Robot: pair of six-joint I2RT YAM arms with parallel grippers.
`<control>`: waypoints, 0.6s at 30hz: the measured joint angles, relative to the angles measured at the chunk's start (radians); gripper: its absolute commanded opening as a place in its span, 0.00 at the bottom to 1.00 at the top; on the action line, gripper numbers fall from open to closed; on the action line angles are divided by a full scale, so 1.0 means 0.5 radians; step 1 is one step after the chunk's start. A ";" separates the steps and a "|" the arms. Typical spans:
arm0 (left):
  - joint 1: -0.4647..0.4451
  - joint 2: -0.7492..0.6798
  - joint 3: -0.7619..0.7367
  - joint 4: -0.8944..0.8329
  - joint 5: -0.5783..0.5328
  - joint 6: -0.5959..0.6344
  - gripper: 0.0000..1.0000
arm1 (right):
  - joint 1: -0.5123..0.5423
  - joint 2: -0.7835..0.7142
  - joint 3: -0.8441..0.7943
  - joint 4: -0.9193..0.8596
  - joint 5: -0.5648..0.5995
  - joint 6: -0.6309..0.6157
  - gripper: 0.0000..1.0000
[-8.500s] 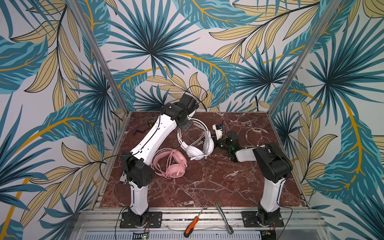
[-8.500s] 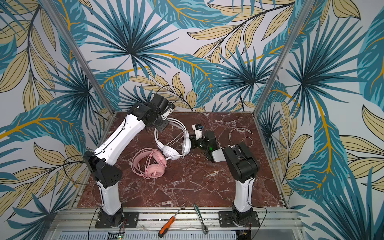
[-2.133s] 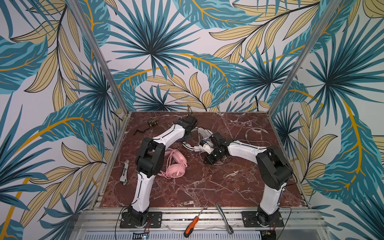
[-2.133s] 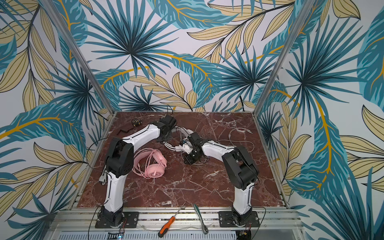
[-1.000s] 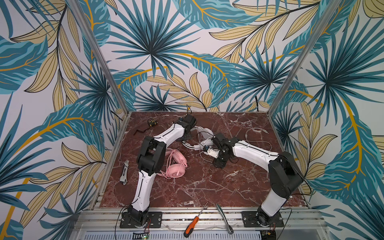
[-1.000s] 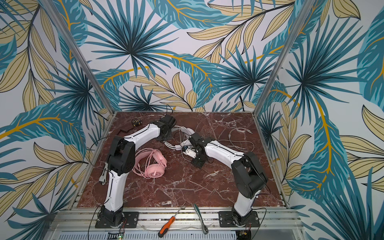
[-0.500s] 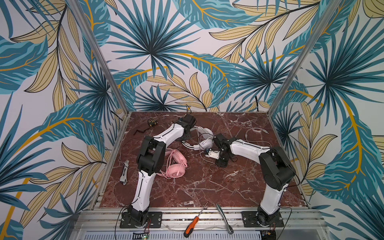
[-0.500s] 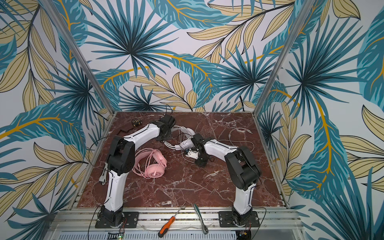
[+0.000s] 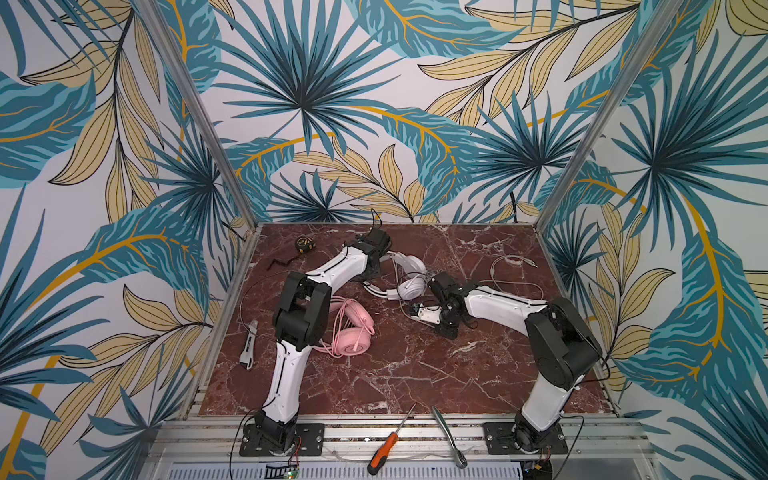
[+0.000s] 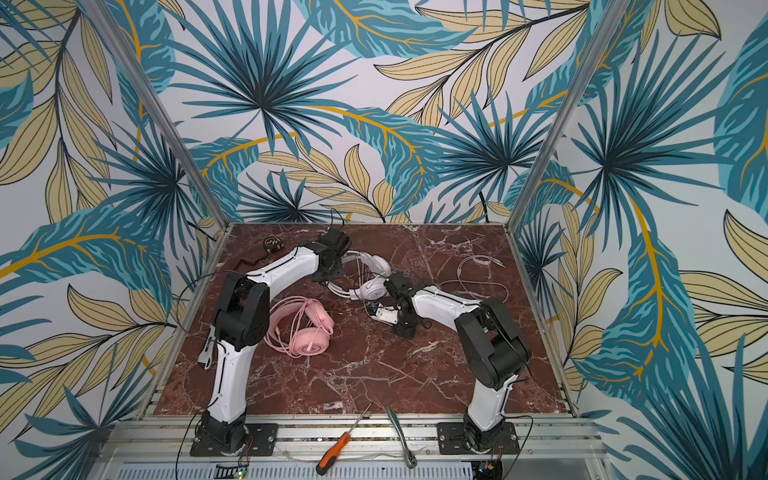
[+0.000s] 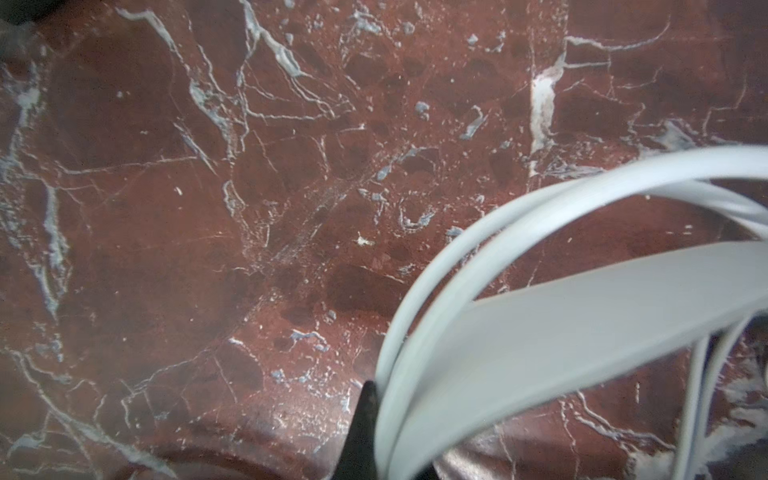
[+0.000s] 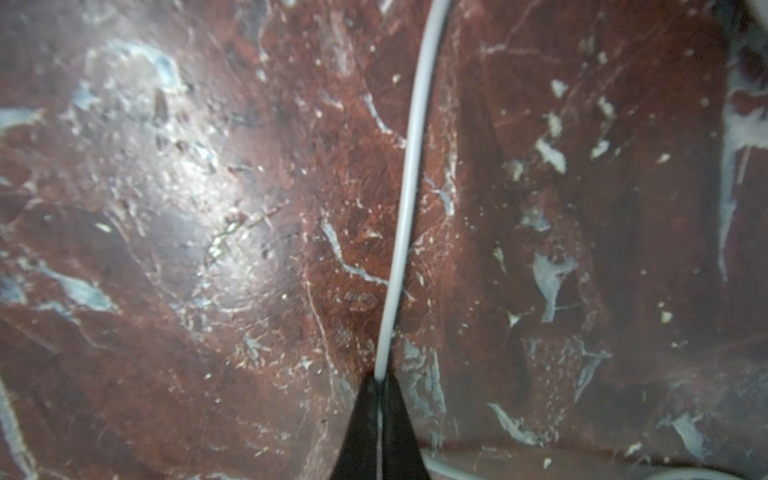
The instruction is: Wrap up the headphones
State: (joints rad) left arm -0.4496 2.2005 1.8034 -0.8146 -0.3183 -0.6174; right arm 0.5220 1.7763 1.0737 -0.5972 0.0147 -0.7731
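My left pincer is clamped on the white headphones. In its grip I see the flat, smooth, matte headband with round cords bunched against it. My right pincer sits just beside that headset's nearer cup. Its tapered black jaws are pinched together on the thin, round white cable, which curves off over the glossy, veined red marble table. The pink headphones lie near the white set, on my left arm's side, their cord looped across the padded round cups.
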 measured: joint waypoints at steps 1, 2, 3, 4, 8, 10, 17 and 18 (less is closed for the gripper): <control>0.000 0.000 0.000 0.000 0.001 0.000 0.00 | 0.007 -0.024 -0.027 0.005 -0.021 -0.019 0.00; 0.000 0.000 0.000 0.000 0.001 0.000 0.00 | 0.017 -0.047 -0.049 -0.002 -0.054 -0.038 0.00; 0.000 0.000 0.000 0.000 0.000 0.000 0.00 | 0.029 -0.069 -0.063 -0.009 -0.088 -0.052 0.00; 0.000 0.000 0.000 0.000 0.000 0.000 0.00 | 0.043 -0.095 -0.064 -0.021 -0.126 -0.067 0.00; 0.000 0.000 0.000 0.000 -0.001 0.002 0.00 | 0.074 -0.217 -0.002 -0.066 -0.268 -0.118 0.00; -0.001 0.000 0.000 0.000 -0.004 0.010 0.00 | 0.074 -0.266 0.064 -0.088 -0.316 -0.151 0.00; -0.020 0.000 0.000 0.011 -0.031 0.076 0.00 | 0.074 -0.324 0.301 -0.141 -0.372 -0.278 0.00; -0.024 0.000 0.000 0.014 -0.038 0.096 0.00 | 0.074 -0.324 0.325 -0.146 -0.365 -0.302 0.00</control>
State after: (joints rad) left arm -0.4614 2.2005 1.8034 -0.8074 -0.3374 -0.5694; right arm 0.5591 1.6142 1.2362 -0.6701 -0.1677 -0.9241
